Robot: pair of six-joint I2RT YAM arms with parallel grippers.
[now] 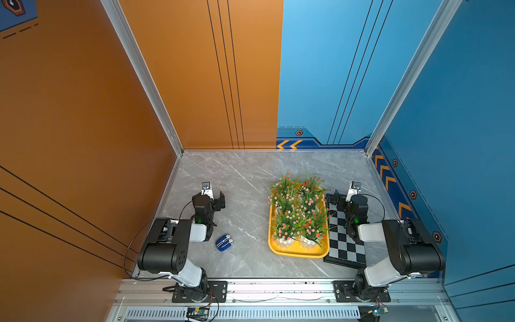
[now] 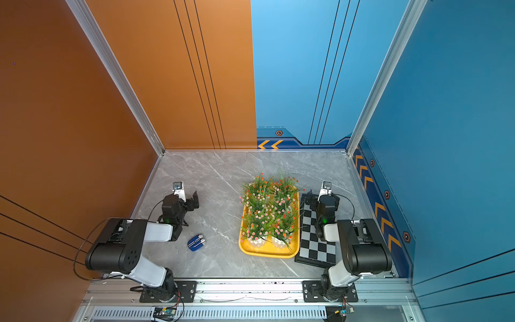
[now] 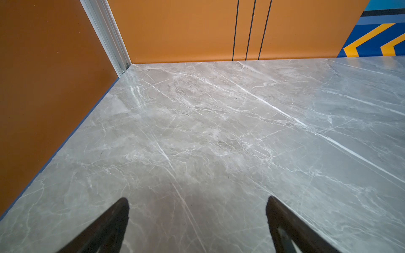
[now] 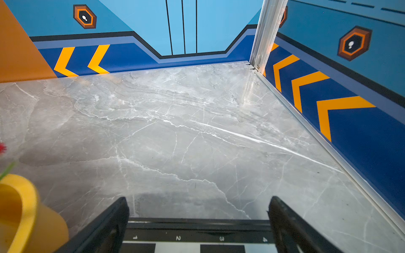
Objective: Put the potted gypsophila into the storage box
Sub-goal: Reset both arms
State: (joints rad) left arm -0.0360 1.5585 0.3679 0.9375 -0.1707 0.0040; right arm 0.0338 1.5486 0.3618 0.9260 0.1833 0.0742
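Top views both show four gypsophila pots (image 1: 298, 214) standing in the box (image 1: 299, 254). Left gripper (image 3: 197, 199) and right gripper (image 4: 197, 199) spread, empty. Pots look light, top-heavy; sprigs soft, white body stiff, possibly slick. Grip the body below the foliage.

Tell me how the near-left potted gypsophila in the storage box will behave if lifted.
On this potted gypsophila the thin sprays would likely flex, not bear a grip; its white faceted pot looks the stiffer hold. Foliage spreads wider than the pot, so it probably tips if pushed high. Sprays mingle with the neighbouring plant, which may drag along.
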